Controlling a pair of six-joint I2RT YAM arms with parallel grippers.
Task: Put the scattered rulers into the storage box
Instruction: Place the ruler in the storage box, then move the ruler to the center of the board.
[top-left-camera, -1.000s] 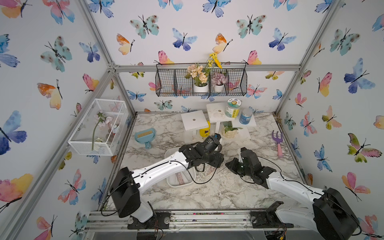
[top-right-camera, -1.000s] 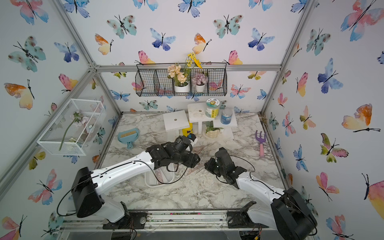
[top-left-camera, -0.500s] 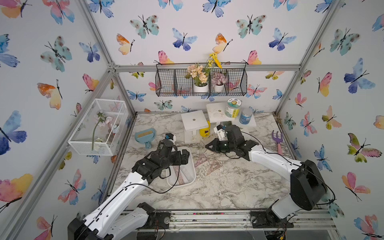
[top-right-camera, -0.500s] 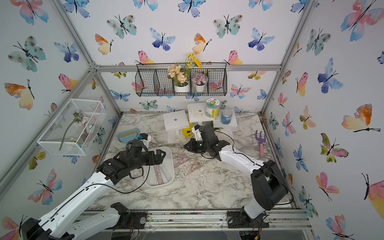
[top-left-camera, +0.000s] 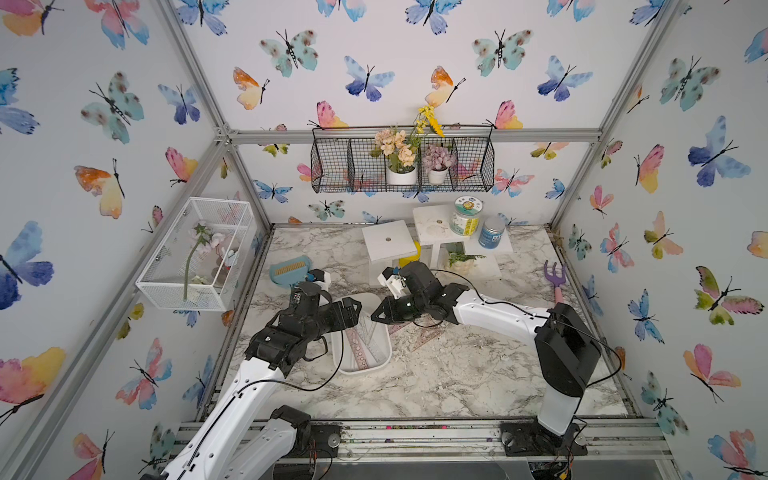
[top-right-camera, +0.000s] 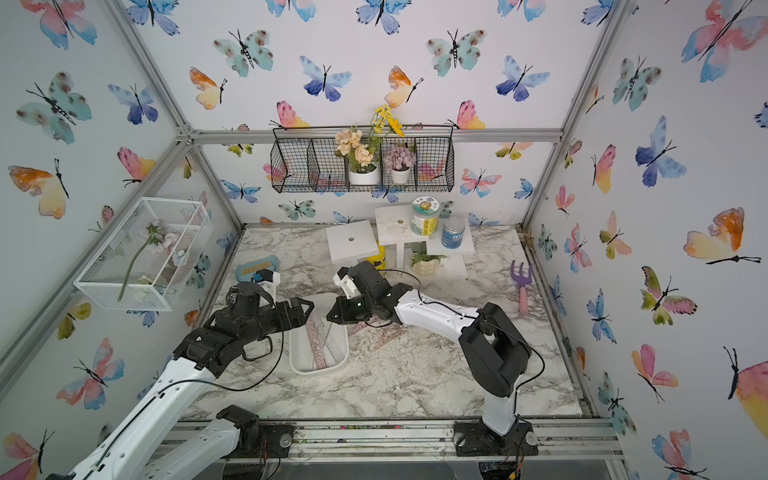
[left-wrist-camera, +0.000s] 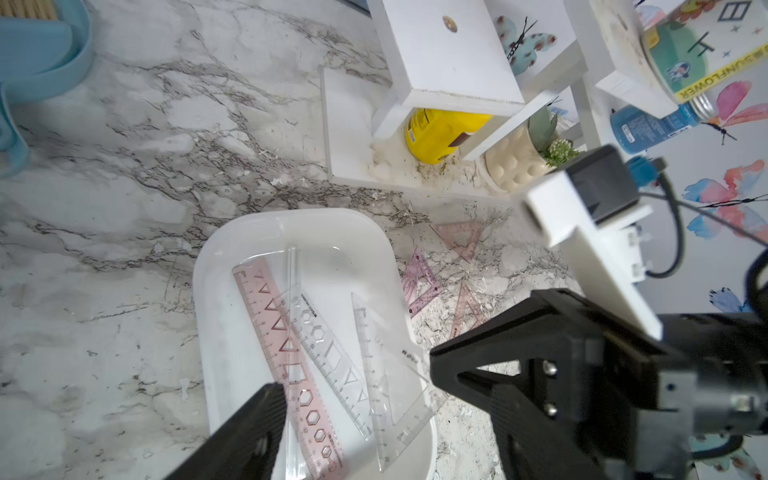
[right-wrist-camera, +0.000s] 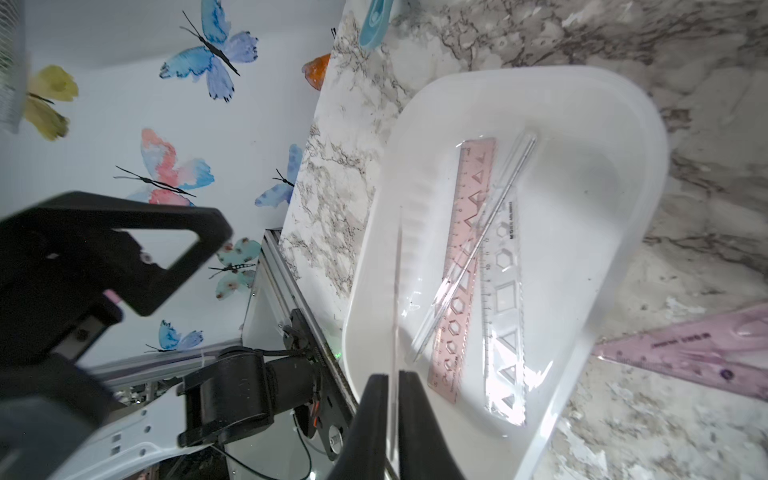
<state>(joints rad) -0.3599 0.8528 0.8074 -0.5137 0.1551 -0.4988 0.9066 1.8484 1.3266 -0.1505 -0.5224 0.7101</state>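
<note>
Right gripper (right-wrist-camera: 394, 384), pinching a clear set square (left-wrist-camera: 390, 386), angles it into the storage box (left-wrist-camera: 200, 299); left gripper (top-left-camera: 353, 309) hangs spread, empty.

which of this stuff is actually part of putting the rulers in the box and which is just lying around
Part of the job: white box, pink ruler and clear rulers in it, clear set square in the right gripper, pink set squares on the table.
Just lying about: blue dustpan, purple garden fork, two jars, yellow tub, plant pot, white stands, wire baskets.
</note>
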